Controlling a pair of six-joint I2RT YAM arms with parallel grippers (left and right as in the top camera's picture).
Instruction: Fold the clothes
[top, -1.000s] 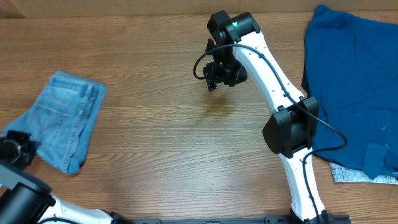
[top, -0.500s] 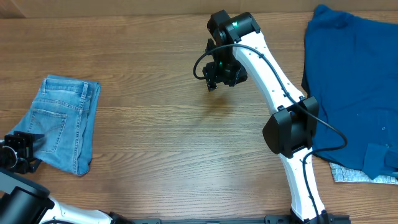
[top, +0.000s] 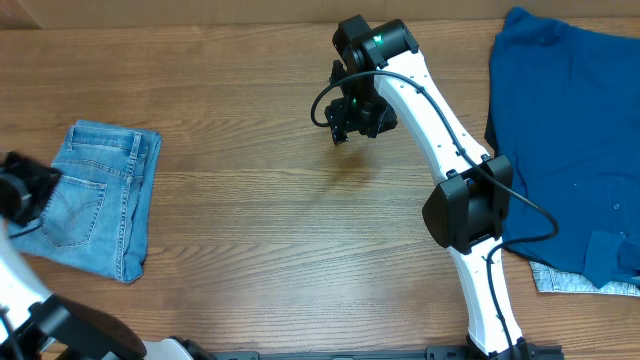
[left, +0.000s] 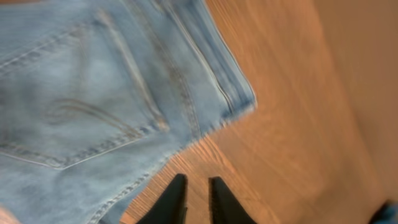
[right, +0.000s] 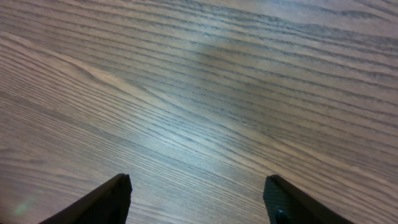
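Observation:
The light-wash denim jeans (top: 100, 195) lie folded into a compact rectangle at the left of the table, a stitched back pocket facing up. They fill the upper left of the left wrist view (left: 93, 81), blurred. My left gripper (top: 25, 190) hovers at the jeans' left edge; its fingers (left: 198, 183) are nearly together over bare wood with nothing between them. My right gripper (top: 345, 125) hangs open and empty above bare wood at the back centre; its fingers (right: 199, 186) are wide apart.
A large dark royal-blue garment (top: 570, 130) is spread over the right side of the table. A small pale grey cloth (top: 560, 280) peeks out under its lower edge. The right arm (top: 470, 210) crosses the table right of centre.
The jeans went from tilted to lying straight and flat. My left gripper let go, then rose from the jeans' lower left corner to their left edge. The right arm has not moved.

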